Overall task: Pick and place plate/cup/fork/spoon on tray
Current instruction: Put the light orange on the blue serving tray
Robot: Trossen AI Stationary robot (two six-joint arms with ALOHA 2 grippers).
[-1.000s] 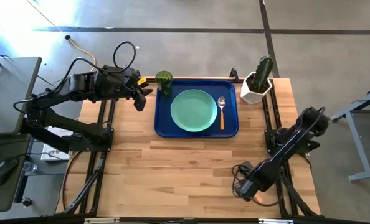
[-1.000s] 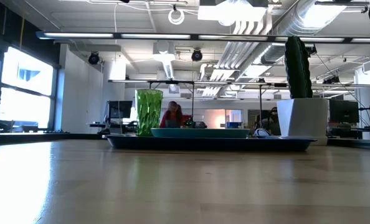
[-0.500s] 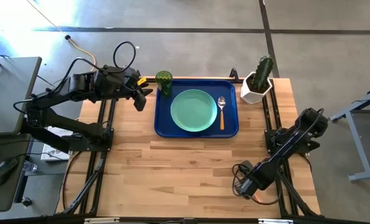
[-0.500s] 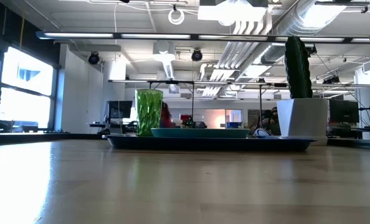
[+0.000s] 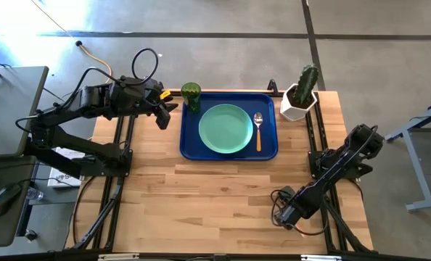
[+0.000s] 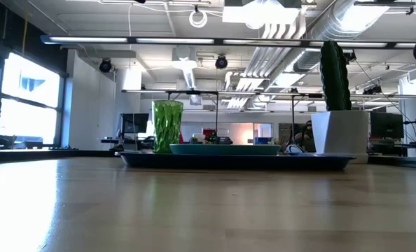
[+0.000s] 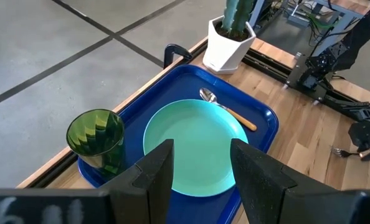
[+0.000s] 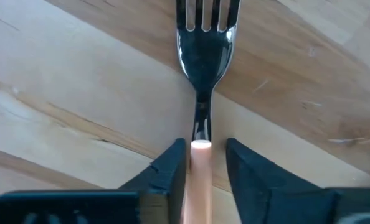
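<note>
The dark-blue tray [image 5: 190, 148] lies at the table's far middle. On it rest the mint-green plate [image 5: 226, 129] and, to the plate's right, the spoon [image 5: 258, 130]. The green cup [image 5: 191, 93] stands upright in the tray's far left corner. The fork [image 8: 202, 37] lies flat on the wood at the near right, its tines pointing away from my right gripper [image 8: 201, 163]. That gripper is open, with one finger on either side of the orange handle [image 8: 200, 155]. My left gripper [image 5: 161, 110] waits open and empty, left of the tray.
A white pot with a cactus [image 5: 300, 94] stands off the tray's far right corner. Bare wood [image 5: 215, 203] stretches from the tray to the near edge. The low view shows the tray [image 6: 236, 159], cup [image 6: 167, 126] and pot [image 6: 341, 133] in a row.
My right gripper has shifted slightly over the fork at the near right. The orange handle that showed beside it in the high view is now covered. The fork, tray, plate, cup and spoon have not moved.
</note>
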